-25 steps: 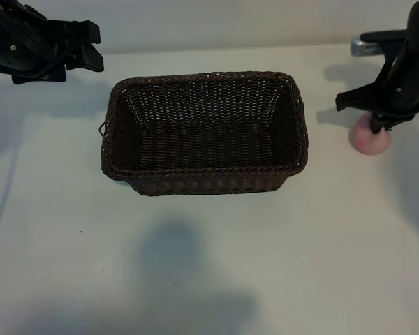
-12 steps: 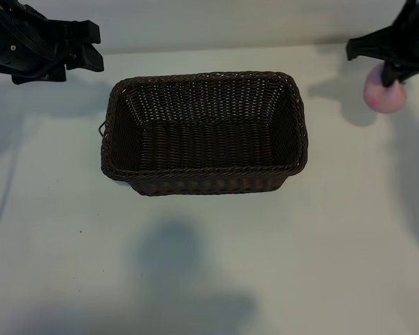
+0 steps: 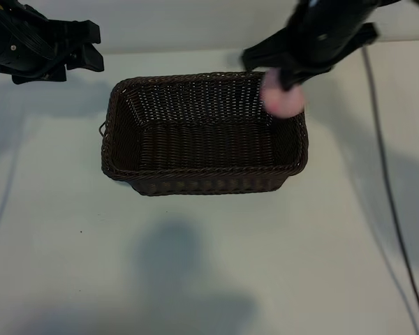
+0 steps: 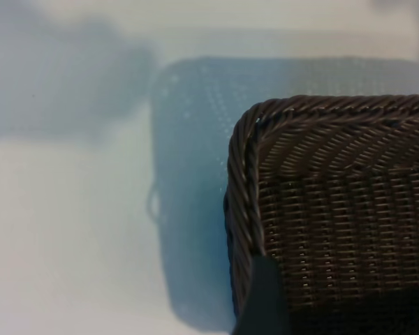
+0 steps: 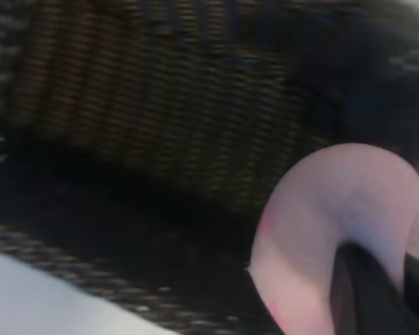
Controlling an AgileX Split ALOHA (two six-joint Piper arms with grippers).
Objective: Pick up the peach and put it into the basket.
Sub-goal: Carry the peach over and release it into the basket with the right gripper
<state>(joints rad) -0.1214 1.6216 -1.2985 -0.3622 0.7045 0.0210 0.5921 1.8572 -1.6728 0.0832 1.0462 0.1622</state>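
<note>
The pink peach (image 3: 283, 98) hangs above the far right part of the dark brown wicker basket (image 3: 195, 172), over its inside near the right end. My right gripper (image 3: 288, 80) is shut on the peach from above. In the right wrist view the peach (image 5: 328, 223) fills the near right corner, with one dark finger (image 5: 366, 293) across it and the basket's woven wall (image 5: 160, 105) behind. My left gripper (image 3: 91, 47) is parked at the far left corner of the table, open and holding nothing. In its wrist view one finger (image 4: 265, 300) lies over the left side of the basket's rim (image 4: 241, 174).
The basket stands mid-table on a white tabletop (image 3: 209, 279), with a small loop (image 3: 102, 130) on its left side. A black cable (image 3: 385, 181) trails down the right side of the table.
My right gripper has lifted the peach off the table at the far right and carried it left, to above the basket's right end. The left arm has not moved.
</note>
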